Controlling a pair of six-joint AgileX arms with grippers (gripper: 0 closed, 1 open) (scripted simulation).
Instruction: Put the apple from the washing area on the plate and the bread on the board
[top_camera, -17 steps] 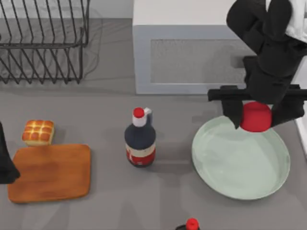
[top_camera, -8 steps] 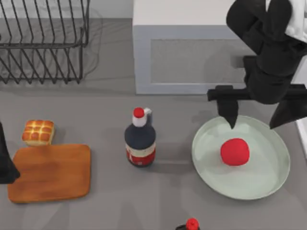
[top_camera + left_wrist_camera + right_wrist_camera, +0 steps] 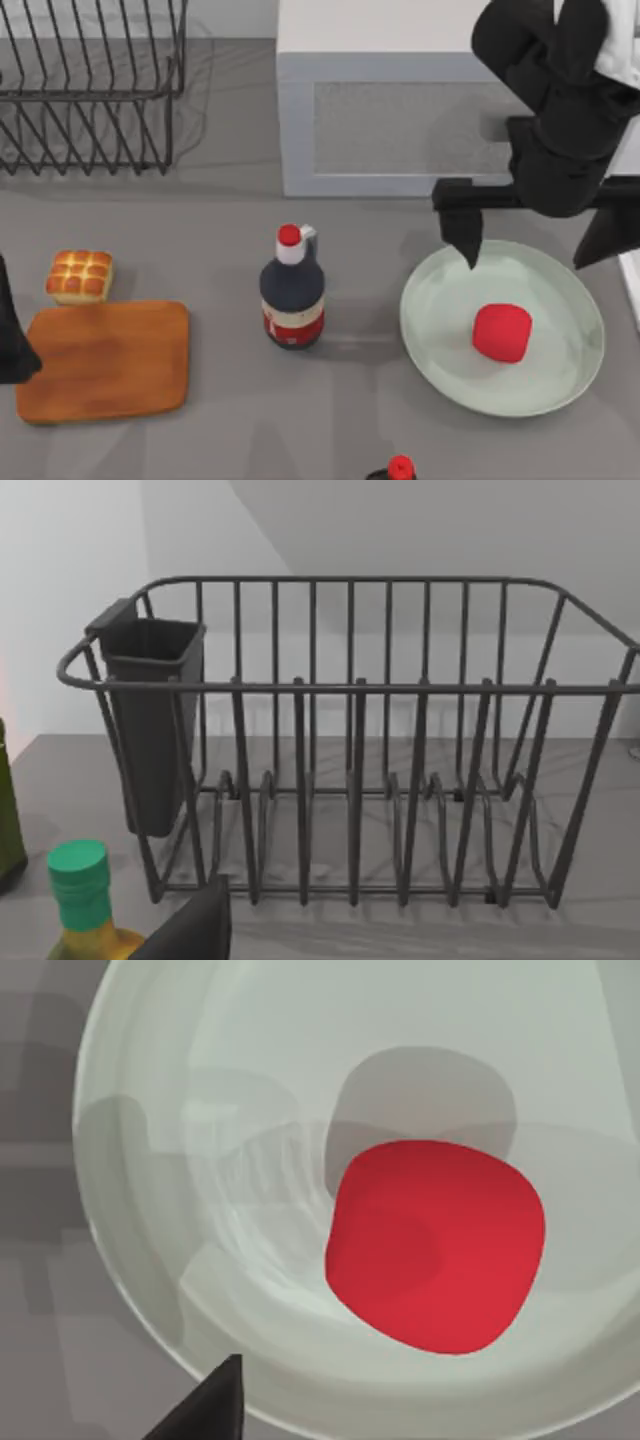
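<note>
The apple lies on the plate at the right of the frame, so this step is done. The right gripper hangs above the plate's upper rim, fingers wide apart and empty. The bread sits at the left, touching the table just above the board. Next, I judge, the left arm, parked at the left edge, must grasp it.

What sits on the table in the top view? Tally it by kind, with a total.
Apple: 1
Plate: 1
Bread: 1
Board: 1
Bottles: 2, dark bottle, red-capped bottle at the bottom edge
Dish rack: 1
Microwave: 1
Total: 8
</note>
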